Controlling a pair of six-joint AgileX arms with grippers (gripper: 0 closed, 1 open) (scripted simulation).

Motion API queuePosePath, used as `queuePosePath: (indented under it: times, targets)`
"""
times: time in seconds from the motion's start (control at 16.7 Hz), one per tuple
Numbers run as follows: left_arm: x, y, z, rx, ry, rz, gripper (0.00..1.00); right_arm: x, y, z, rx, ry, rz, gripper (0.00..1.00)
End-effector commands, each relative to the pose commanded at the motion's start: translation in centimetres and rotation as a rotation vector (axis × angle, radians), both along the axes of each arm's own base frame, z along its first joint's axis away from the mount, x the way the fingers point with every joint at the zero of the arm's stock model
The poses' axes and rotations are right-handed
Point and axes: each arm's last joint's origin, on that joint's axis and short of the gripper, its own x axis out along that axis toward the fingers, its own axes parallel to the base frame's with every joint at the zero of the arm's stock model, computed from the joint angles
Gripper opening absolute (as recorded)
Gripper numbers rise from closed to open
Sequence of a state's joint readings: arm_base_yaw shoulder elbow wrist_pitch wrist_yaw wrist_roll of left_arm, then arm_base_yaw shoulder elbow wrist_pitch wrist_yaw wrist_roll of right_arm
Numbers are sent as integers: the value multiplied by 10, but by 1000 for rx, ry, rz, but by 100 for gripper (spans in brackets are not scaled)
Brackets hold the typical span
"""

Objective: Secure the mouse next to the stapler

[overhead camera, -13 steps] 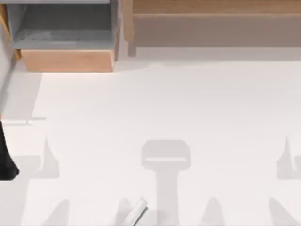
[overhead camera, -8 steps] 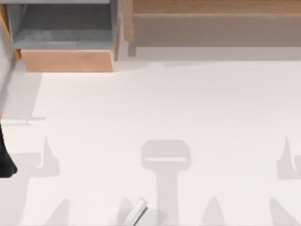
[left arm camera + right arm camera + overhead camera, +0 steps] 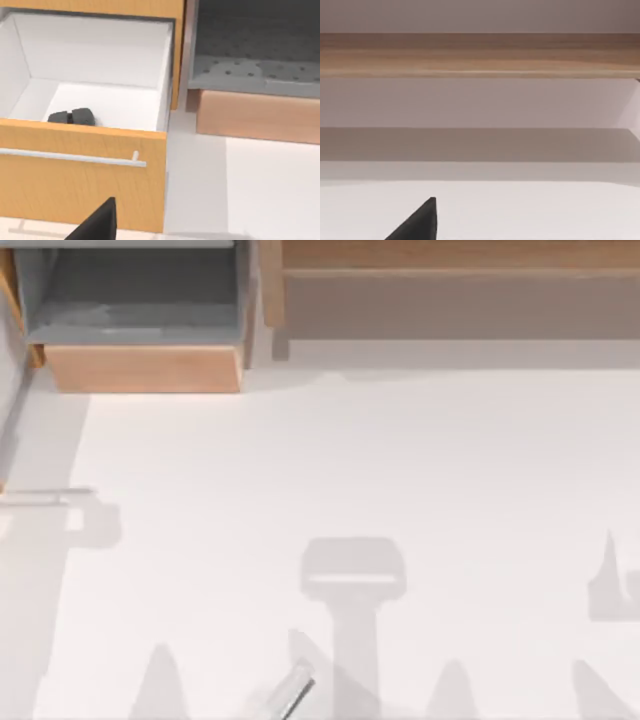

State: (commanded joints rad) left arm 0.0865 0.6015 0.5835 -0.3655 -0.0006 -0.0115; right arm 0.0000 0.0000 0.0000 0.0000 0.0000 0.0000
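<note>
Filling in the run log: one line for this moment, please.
drawer: open | dark object inside, identity unclear | left gripper: facing drawer front | right gripper: facing wooden shelf

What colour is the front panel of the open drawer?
Light orange-brown wood grain, crossed by a pale bar handle; the drawer front shows best in the left wrist view.

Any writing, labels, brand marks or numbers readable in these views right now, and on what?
None can be read.
Open drawer: plain wood front, bare metal handle, no label.
Dark object inside the drawer: no marking legible.
White table: no print or signs.
</note>
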Motion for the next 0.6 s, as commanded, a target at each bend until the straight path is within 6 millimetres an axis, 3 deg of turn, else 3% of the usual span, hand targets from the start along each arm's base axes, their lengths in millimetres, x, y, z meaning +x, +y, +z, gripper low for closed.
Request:
queuePosePath:
  times: [0.18,0.3,0.42,0.6]
  targets:
    - [50,11,40,-21,158,30,100,0,0,0,0,0,0,100]
    - [92,21,55,-38,264,53,100,0,0,0,0,0,0,100]
    - [135,33,62,-56,363,78,100,0,0,0,0,0,0,100]
    - [195,57,55,-87,505,121,100,0,0,0,0,0,0,100]
